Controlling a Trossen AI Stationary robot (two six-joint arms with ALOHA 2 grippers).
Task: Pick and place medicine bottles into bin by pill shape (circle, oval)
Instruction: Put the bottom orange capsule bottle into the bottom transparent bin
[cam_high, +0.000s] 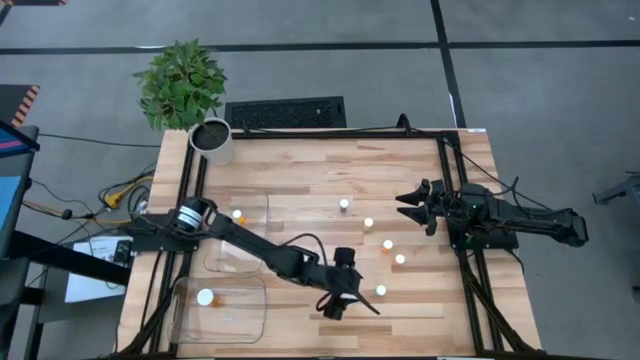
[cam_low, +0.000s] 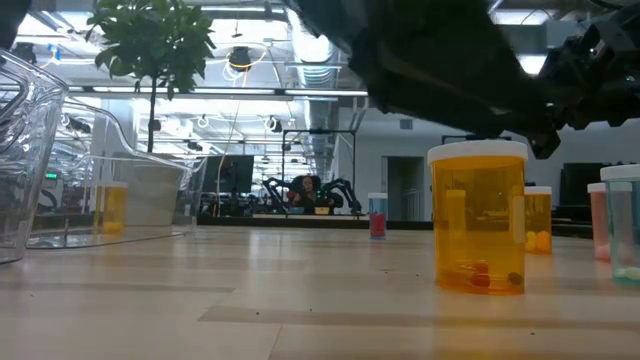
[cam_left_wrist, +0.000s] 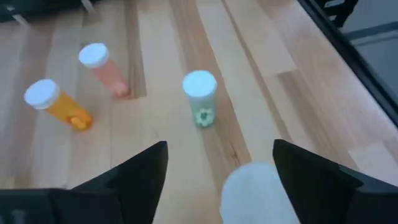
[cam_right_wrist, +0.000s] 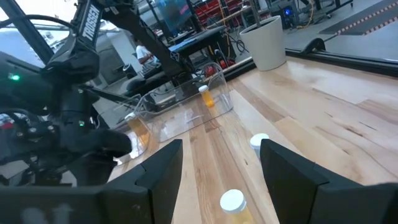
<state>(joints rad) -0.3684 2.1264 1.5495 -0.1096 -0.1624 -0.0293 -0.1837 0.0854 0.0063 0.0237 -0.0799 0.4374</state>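
Several small pill bottles with white caps stand upright on the wooden table: a green one (cam_left_wrist: 200, 99), a pink one (cam_left_wrist: 102, 65) and an amber one (cam_left_wrist: 56, 102); two more stand farther off (cam_high: 344, 204), (cam_high: 368, 222). My left gripper (cam_high: 342, 298) is open at the near middle of the table. In the left wrist view (cam_left_wrist: 221, 149) its fingers stand above and to either side of an amber bottle's white cap (cam_left_wrist: 255, 194), close to one finger; the bottle also shows in the low view (cam_low: 478, 215). I see no touch. My right gripper (cam_high: 408, 205) is open and empty at the right.
Two clear plastic bins stand at the table's left, the far one (cam_high: 240, 240) holding one amber bottle (cam_high: 238, 214), the near one (cam_high: 228, 310) holding another (cam_high: 205, 297). A plant (cam_high: 185, 85) in a white pot (cam_high: 212, 140) stands at the far left corner.
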